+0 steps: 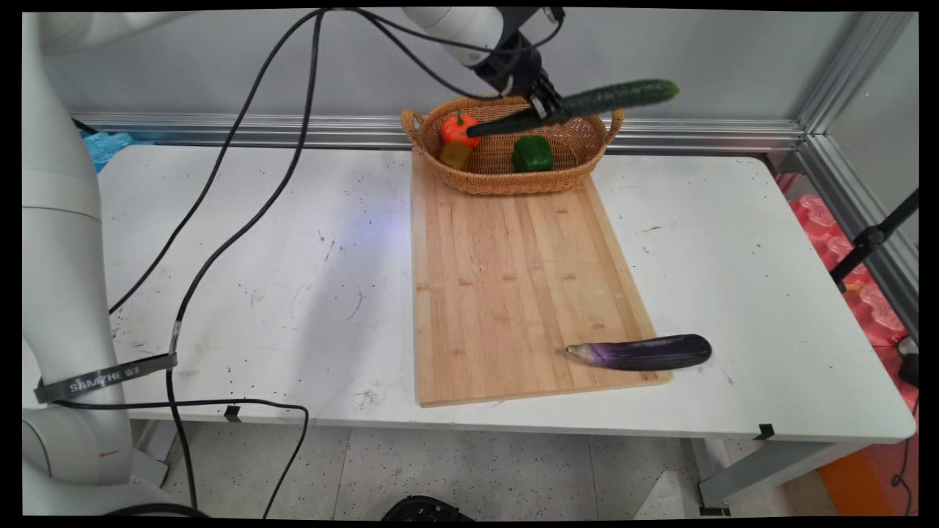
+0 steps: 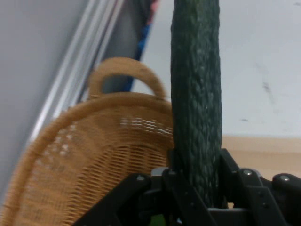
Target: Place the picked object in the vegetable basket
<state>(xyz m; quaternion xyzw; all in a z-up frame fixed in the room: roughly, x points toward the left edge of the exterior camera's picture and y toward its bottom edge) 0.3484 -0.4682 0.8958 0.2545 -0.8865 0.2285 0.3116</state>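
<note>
Cucumber (image 1: 620, 97) held in mid-air above the basket (image 1: 484, 182), lying roughly level with a slight tilt, its thicker end out past the basket's right handle and its thinner, darker end over the basket's inside. The gripper (image 1: 546, 108) clamps it across its length, near the middle, slightly toward the thin end; in the hand view the cucumber (image 2: 196, 94) rises between the two fingers (image 2: 175, 162), whose jaws stand narrow, pressed against its bumpy skin on both sides. By its look it is stiff, light and long, so a hold off-centre probably lets the free end sag or swing; the rough skin should resist slipping. A grip right at the middle would likely balance it better. The basket (image 2: 89, 155) sits on the far end of a wooden board (image 1: 513, 286) and holds an orange pepper (image 1: 458, 128), a yellow piece (image 1: 455, 155) and a green pepper (image 1: 532, 153). An eggplant (image 1: 642, 352) lies across the board's near right corner, its dark end out over the white table (image 1: 257, 293).
</note>
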